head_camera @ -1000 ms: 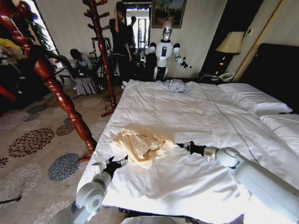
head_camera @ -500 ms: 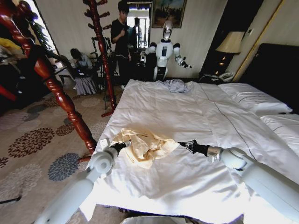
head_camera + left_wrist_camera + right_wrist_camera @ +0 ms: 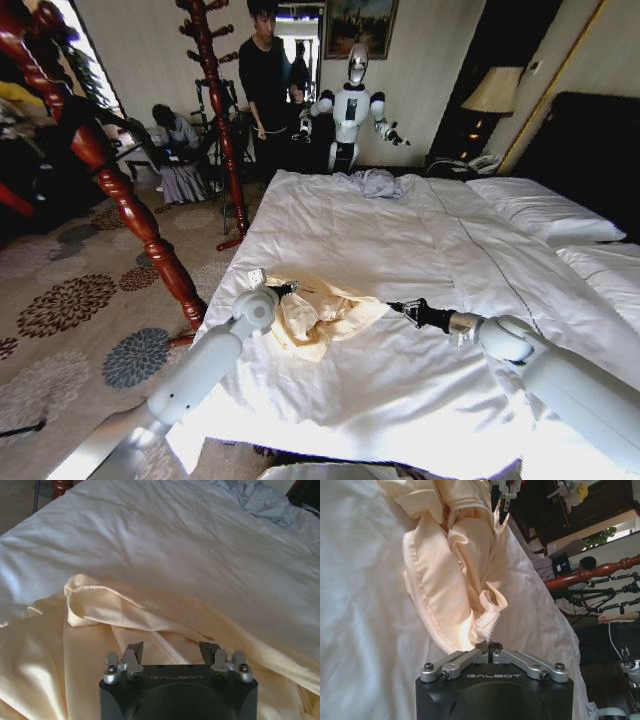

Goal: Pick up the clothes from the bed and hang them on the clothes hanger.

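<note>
The clothes (image 3: pixel 320 315), a crumpled cream-yellow garment with a zipper, lie on the bed (image 3: pixel 400 240) near its left edge. My left gripper (image 3: pixel 291 290) hovers at the garment's left side. In the left wrist view it (image 3: pixel 171 651) is open just above the cream fabric (image 3: pixel 100 645) and its zipper. My right gripper (image 3: pixel 399 307) is at the garment's right corner. In the right wrist view it (image 3: pixel 490 647) is shut on the zippered edge of the clothes (image 3: pixel 455 570). The clothes hanger is in view left of the bed.
A grey-lavender garment (image 3: pixel 378 183) lies at the bed's far end, and white pillows (image 3: pixel 540 212) lie to the right. Red wooden coat stands (image 3: pixel 135 210) rise left of the bed over patterned carpet. A white humanoid robot (image 3: pixel 351 105) and people stand beyond.
My left arm has swung from the bed's near edge up to the garment's left side. My right gripper has drawn slightly rightward, holding the garment's corner.
</note>
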